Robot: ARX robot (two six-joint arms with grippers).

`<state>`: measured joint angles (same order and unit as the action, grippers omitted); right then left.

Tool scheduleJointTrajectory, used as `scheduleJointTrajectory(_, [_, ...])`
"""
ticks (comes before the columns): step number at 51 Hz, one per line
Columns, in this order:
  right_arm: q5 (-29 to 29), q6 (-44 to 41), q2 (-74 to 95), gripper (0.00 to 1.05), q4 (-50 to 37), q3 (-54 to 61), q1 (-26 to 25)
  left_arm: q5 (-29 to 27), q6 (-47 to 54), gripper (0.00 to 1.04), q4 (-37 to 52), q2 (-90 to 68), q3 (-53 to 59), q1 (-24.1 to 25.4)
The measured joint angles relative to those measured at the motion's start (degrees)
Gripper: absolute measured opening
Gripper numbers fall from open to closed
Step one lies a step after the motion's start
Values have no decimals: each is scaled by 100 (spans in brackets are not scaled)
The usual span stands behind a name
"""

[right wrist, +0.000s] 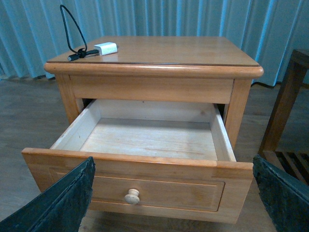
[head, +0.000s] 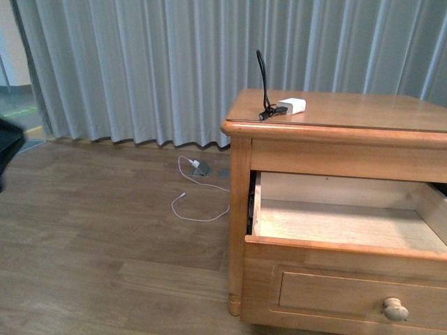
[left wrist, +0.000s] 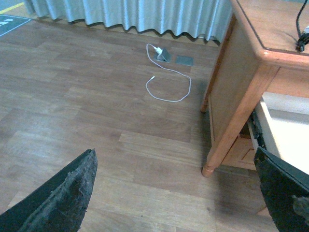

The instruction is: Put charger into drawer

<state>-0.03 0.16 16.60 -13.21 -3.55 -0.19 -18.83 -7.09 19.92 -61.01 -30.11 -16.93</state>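
Observation:
The charger (head: pixel 291 106), a small white block with a black cable looping upward, lies on the top of the wooden nightstand (head: pixel 363 115) near its left edge; the right wrist view shows the charger (right wrist: pixel 105 48) too. The drawer (head: pixel 335 276) stands pulled out, its pale interior (right wrist: pixel 149 137) bare, with a round knob (right wrist: pixel 132 195) on its front. My right gripper (right wrist: pixel 174 198) is open, hovering in front of the drawer front. My left gripper (left wrist: pixel 176 193) is open over the floor beside the nightstand's leg (left wrist: pixel 208 170). Part of one arm appears at the left edge of the front view.
A white adapter with a thin white cable (head: pixel 198 183) lies on the wood floor near the curtain (head: pixel 140 70), by a floor outlet (left wrist: pixel 184 60). A second piece of wooden furniture (right wrist: pixel 285 111) stands to the right of the nightstand.

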Motion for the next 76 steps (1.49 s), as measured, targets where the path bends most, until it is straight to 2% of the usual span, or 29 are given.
scheduleJointTrajectory(18, [-2, 0, 0, 97, 0, 0, 0, -199, 166, 99, 210, -3252, -3187, -501])
scheduleJointTrajectory(34, [-2, 0, 0, 97, 0, 0, 0, -518, -90, 99, -63, -5606, -6035, -922])
scheduleJointTrajectory(51, [-2, 0, 0, 97, 0, 0, 0, -776, -177, 99, -789, -7410, -8509, -1239])
scheduleJointTrajectory(73, [-2, 0, 0, 97, 0, 0, 0, -822, -201, 99, -1947, -9044, -11090, -1266])
scheduleJointTrajectory(76, [-2, 0, 0, 97, 0, 0, 0, -874, -133, 88, -2210, -9296, -11534, -1266])
